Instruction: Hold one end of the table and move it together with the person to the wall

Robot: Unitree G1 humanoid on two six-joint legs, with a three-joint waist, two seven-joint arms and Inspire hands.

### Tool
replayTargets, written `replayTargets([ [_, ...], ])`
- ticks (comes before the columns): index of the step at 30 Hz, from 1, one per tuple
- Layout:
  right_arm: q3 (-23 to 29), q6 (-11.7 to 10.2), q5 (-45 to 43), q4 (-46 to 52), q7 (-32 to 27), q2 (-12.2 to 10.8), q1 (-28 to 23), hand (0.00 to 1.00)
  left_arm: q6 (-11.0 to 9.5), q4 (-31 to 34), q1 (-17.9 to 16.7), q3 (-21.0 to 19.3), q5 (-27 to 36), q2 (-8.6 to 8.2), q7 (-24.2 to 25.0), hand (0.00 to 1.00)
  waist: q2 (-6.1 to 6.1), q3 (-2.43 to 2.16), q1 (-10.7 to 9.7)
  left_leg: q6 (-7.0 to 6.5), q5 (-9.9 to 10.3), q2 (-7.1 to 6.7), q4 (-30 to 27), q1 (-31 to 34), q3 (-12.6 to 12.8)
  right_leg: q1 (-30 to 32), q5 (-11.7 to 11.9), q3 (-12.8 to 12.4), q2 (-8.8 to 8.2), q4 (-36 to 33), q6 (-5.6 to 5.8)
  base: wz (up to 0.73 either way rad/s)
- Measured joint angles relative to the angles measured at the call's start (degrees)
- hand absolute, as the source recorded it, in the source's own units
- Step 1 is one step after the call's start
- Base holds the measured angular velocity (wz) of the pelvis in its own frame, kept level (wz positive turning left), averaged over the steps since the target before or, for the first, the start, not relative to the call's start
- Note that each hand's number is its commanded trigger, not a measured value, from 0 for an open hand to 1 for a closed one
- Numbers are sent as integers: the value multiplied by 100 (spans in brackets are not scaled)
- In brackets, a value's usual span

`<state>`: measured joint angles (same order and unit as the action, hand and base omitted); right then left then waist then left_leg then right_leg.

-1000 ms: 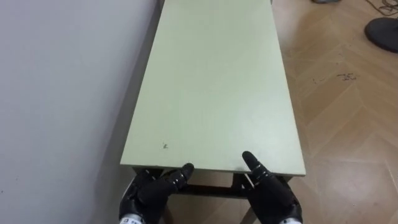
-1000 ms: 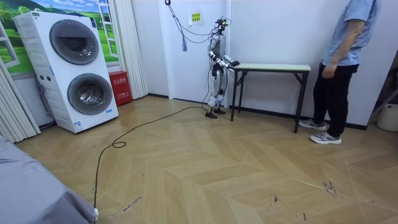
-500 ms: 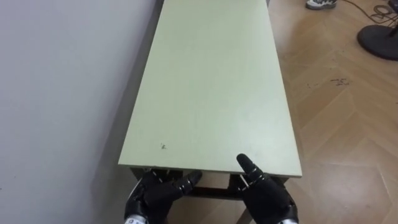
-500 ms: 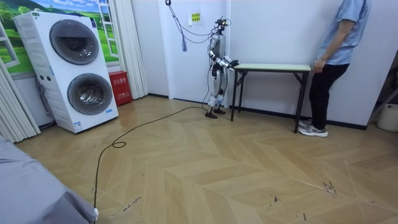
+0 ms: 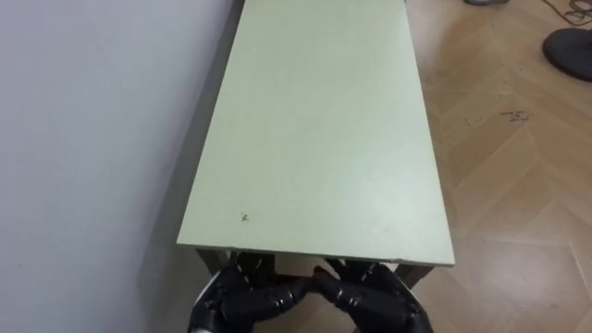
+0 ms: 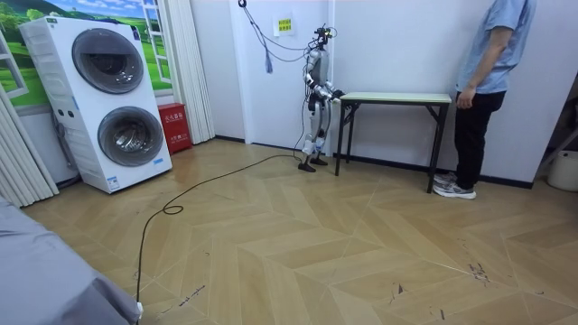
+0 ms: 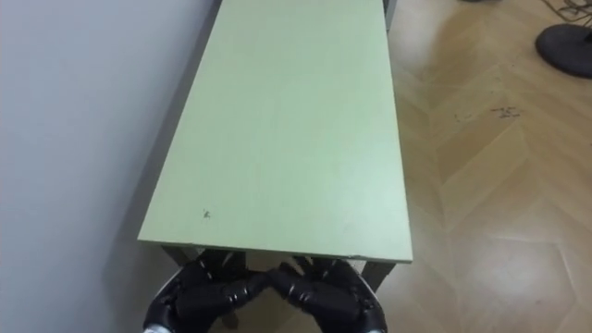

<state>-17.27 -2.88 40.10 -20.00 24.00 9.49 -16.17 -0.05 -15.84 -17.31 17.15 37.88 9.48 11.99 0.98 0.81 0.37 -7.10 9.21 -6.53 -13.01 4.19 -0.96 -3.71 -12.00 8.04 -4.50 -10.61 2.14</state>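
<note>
Two black robot hands sit low at the near short end of the long pale-green rectangular table [image 5: 319,139]. The left hand [image 5: 242,298] is under the left half of that edge. The right hand [image 5: 375,298] is just beside it under the right half, and the two meet or nearly meet at the middle. Both are tucked beneath the lip, so I cannot tell whether either has closed on the frame. The table stands on the floor with its left long side just beside the plain grey wall [image 5: 92,139].

As I judge it, the main risk is an uneven lift. With both hands close together at the centre of the end, the top could roll sideways and scrape that wall. If the robot raises its end before the person [image 6: 488,81] has a hold, the table would tilt away and might slide off the hands.

The top is smooth, matt and bare apart from a small dark speck [image 5: 245,218] near the front left. To its right lies a light herringbone wooden floor [image 5: 518,185], with a dark round base [image 5: 569,46] at the far right.

From the room view's left come two stacked white front-loading washing machines [image 6: 113,99], a small red cabinet [image 6: 173,126], and the robot standing at the table's end. The person in a blue shirt stands at the other end, one hand near the corner; I cannot tell whether it touches.
</note>
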Motion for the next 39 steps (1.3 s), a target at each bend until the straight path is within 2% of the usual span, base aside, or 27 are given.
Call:
replayTargets([
  [3, -16, 63, -735, -172, 9, 38, 138, 0, 4, -178, 34, 4, -7, 127, 1, 0, 52, -29, 6, 0, 0, 1, 11, -37, -9, -21, 0, 5, 0, 2, 0, 0],
  [7, -46, 110, -1316, -915, -21, 39, 375, 0, 16, -804, 187, 1, -407, 148, -5, 0, 73, -29, 7, 0, 1, 1, 30, -100, -5, -87, 0, 42, -1, 9, 0, 0],
  [9, -91, 177, -1621, -1241, -135, 48, 430, 0, 31, -1055, 217, 3, -620, 152, -14, 0, 78, -13, 15, 0, 1, 5, 26, -78, -1, -69, 0, 63, -1, 4, 0, 0],
  [17, -284, 247, -2059, -1599, -278, 157, 433, 0, 40, -1361, 246, 4, -829, 150, -60, 0, 69, -2, 10, 1, 2, 5, 7, 12, -12, -7, 0, 85, -1, -3, 0, 0],
  [23, -271, 262, -2290, -2220, -532, 163, 472, 0, 24, -1974, 326, 2, -1014, 158, -237, 0, 94, -1, 4, 1, 1, 4, 11, -10, -6, -7, 0, 80, 0, 0, 0, 0],
  [28, -43, 241, -2476, -2935, -867, 118, 636, 0, -80, -2877, 515, -63, -1193, 121, -377, 0, 102, -3, 8, 0, 2, 1, 36, -14, -10, -17, 4, 92, 0, 5, -3, 0],
  [32, 185, 162, -2475, -3568, -1201, 53, 691, 0, -219, -3429, 504, -192, -1290, 98, -640, 0, 95, -8, 6, 1, 2, 1, 39, -48, -9, -35, 4, 151, -3, 9, -3, 0],
  [35, 474, 73, -2464, -3937, -1396, -105, 688, 0, -295, -3776, 440, -466, -1404, -48, -810, 0, 92, -8, -4, 1, 2, 3, 49, -92, -5, -65, 4, 154, -5, 9, -3, 0],
  [38, 626, 10, -2459, -4157, -1562, -190, 712, 0, -346, -3797, 333, -742, -1511, -133, -950, 0, 87, -10, -1, 1, 3, 4, 83, -190, -9, -131, 4, 146, -6, 12, -3, 0],
  [39, 680, -27, -2440, -4274, -1608, -216, 717, 0, -392, -3884, 326, -819, -1540, -155, -1035, 0, 63, -38, 0, 2, 6, 4, 126, -201, -10, -132, 4, 145, -6, 14, -3, 0],
])
